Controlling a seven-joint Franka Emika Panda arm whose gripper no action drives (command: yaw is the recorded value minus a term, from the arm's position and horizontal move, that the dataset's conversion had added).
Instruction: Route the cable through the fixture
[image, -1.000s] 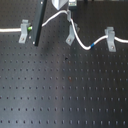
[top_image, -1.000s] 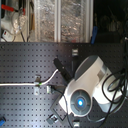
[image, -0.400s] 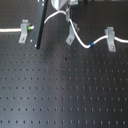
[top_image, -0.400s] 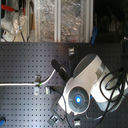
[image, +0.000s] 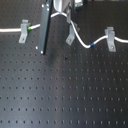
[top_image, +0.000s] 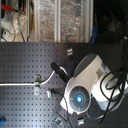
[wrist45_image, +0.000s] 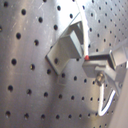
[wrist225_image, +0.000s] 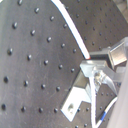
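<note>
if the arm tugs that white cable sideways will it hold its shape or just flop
Probably flop: the cable already sags in loose curves between the fixture clips. It looks thin and light, so it should drag easily, though the clips may snag it.

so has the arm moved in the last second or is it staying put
Yes, slightly. In the second exterior view the arm has drifted toward the second exterior view's left, closer to the clip holding the cable.

- In the first exterior view the cable (image: 80, 37) still sags the same between the middle clip (image: 70, 34) and the right clip (image: 110, 38).
- In the second exterior view the arm (top_image: 82, 85) sits slightly further left.
</note>
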